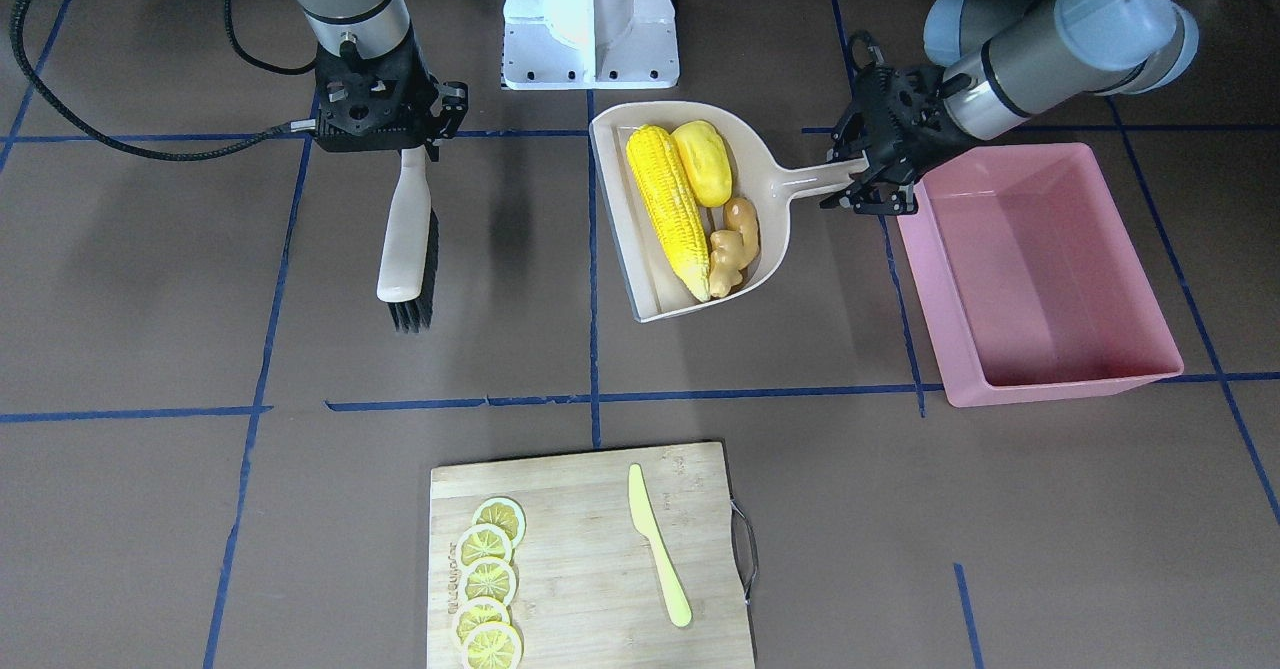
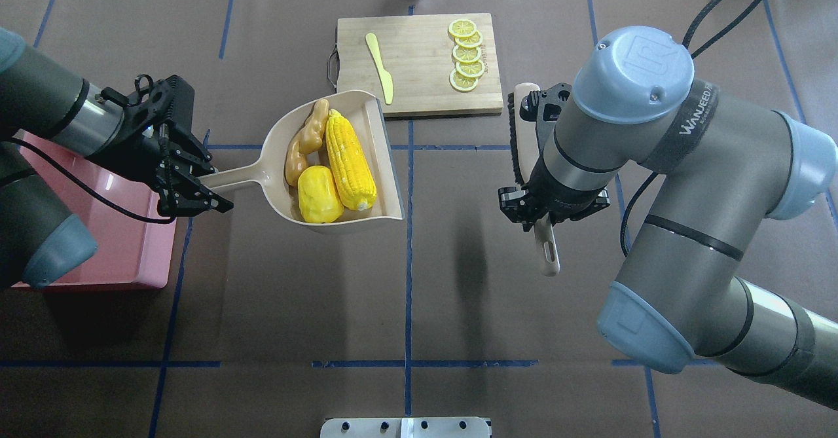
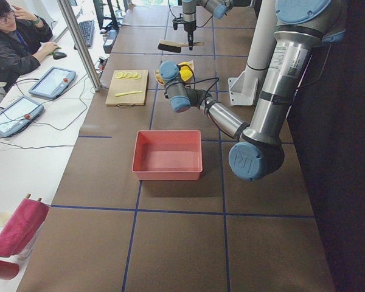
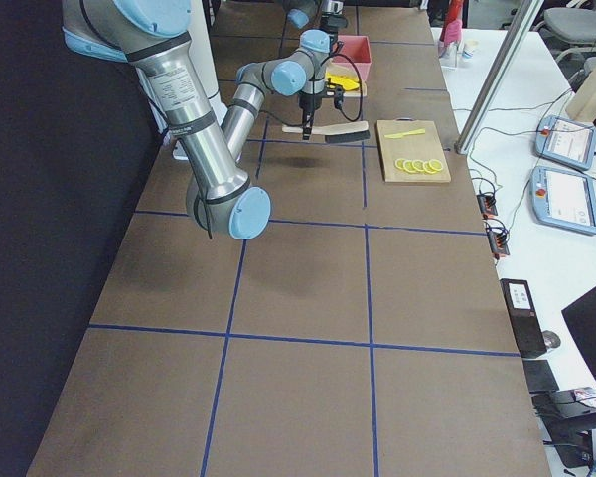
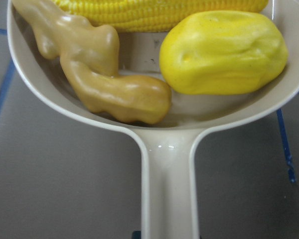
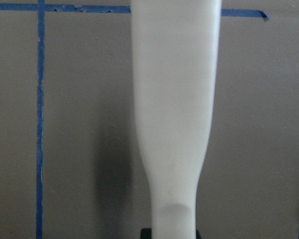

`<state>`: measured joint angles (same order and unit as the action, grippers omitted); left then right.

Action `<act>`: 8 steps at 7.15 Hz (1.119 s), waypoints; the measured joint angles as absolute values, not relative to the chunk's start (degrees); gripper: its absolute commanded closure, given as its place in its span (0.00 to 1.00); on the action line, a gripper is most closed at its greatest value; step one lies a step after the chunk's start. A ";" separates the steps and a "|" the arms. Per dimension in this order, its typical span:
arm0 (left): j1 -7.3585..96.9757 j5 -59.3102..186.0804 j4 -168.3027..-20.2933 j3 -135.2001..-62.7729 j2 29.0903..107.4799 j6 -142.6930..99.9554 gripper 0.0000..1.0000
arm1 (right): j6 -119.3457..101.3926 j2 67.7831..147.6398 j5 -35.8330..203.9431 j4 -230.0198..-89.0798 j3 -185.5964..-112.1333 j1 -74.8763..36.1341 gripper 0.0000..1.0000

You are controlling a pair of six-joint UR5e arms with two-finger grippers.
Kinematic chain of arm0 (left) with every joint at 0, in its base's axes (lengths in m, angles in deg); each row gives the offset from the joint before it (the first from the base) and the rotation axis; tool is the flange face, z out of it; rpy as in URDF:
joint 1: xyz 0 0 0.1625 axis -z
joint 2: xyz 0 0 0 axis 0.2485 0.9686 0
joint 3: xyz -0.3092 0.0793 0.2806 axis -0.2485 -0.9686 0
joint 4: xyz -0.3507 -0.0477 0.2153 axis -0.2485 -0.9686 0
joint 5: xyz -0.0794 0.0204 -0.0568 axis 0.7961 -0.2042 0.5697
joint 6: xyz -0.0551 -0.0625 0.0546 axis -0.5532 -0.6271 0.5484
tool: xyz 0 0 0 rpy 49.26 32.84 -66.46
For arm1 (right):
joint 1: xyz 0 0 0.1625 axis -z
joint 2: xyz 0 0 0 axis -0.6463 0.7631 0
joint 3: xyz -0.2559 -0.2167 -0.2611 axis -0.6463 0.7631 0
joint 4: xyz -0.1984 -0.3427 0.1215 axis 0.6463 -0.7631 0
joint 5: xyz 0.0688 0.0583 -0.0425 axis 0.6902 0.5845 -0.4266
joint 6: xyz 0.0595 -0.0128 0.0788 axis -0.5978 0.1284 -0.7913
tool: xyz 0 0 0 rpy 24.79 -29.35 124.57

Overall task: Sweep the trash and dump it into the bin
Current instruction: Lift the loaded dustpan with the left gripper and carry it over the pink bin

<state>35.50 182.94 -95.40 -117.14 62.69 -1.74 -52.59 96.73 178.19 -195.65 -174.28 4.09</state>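
The trash lies in a beige dustpan (image 1: 806, 180): a corn cob (image 1: 670, 209), a yellow lump (image 1: 703, 162) and a tan ginger root (image 1: 735, 244). My left gripper (image 1: 880, 177) is shut on the dustpan's handle (image 2: 239, 179) and holds the pan level above the table. The pink bin (image 1: 935, 289) stands empty just beside that gripper. The left wrist view shows the ginger (image 5: 99, 74), lump (image 5: 224, 52) and corn (image 5: 154, 12) up close. My right gripper (image 2: 543, 219) is shut on the handle of a brush (image 1: 405, 239), whose bristles point toward the cutting board.
A wooden cutting board (image 1: 590, 509) with several lemon slices (image 1: 487, 581) and a pale yellow knife (image 1: 657, 544) lies at the operators' side. The robot's white base (image 1: 590, 14) stands between the arms. A person (image 3: 12, 42) sits at a desk off the table.
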 measured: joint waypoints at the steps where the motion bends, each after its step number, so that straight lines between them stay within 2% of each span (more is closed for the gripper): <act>1: 35.93 182.26 -87.99 -123.82 60.28 -1.51 1.00 | -52.59 96.92 178.19 -195.65 -174.30 4.06 1.00; 2: 36.08 181.32 -82.49 -129.25 57.57 -0.14 1.00 | -52.59 97.03 178.19 -195.66 -174.29 4.07 1.00; 4: 37.60 180.59 -78.23 -135.03 51.24 5.93 1.00 | -52.59 97.07 178.17 -195.65 -174.26 4.21 1.00; 8: 46.73 181.29 -77.62 -137.06 42.65 18.31 1.00 | -52.59 97.00 178.03 -195.72 -174.31 4.54 1.00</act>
